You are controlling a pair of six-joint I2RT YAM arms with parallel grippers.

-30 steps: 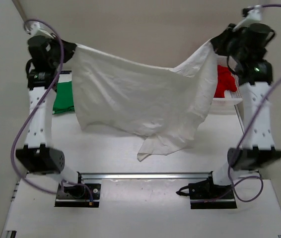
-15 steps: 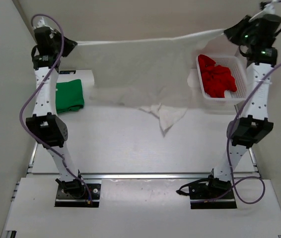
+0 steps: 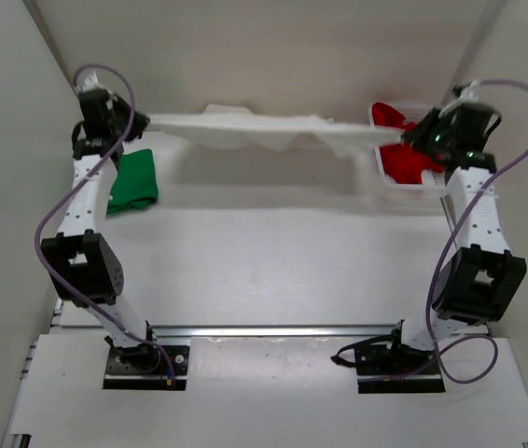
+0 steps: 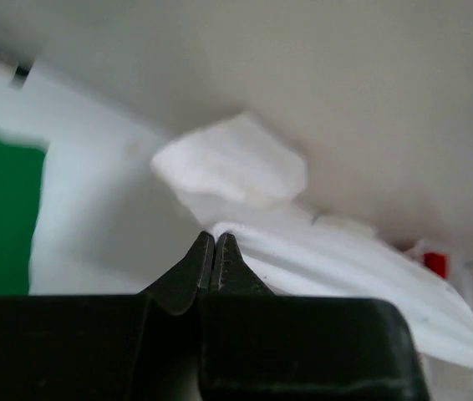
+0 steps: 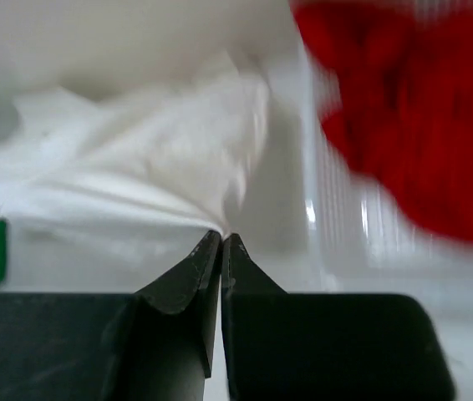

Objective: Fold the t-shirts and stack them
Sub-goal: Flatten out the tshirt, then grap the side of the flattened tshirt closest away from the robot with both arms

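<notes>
White t-shirt (image 3: 255, 131), pinched taut between left fingers (image 4: 196, 267) and right fingers (image 5: 193, 280): lower evenly, flat onto tabletop (image 3: 273, 252).

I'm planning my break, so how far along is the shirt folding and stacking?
Done, apparently: the green t-shirt lies as a compact folded block on the left. In hand: the white t-shirt is stretched between the left tool and right tool, both shut on it. Left: the red t-shirt sits crumpled in the basket; nothing is stacked yet.
</notes>
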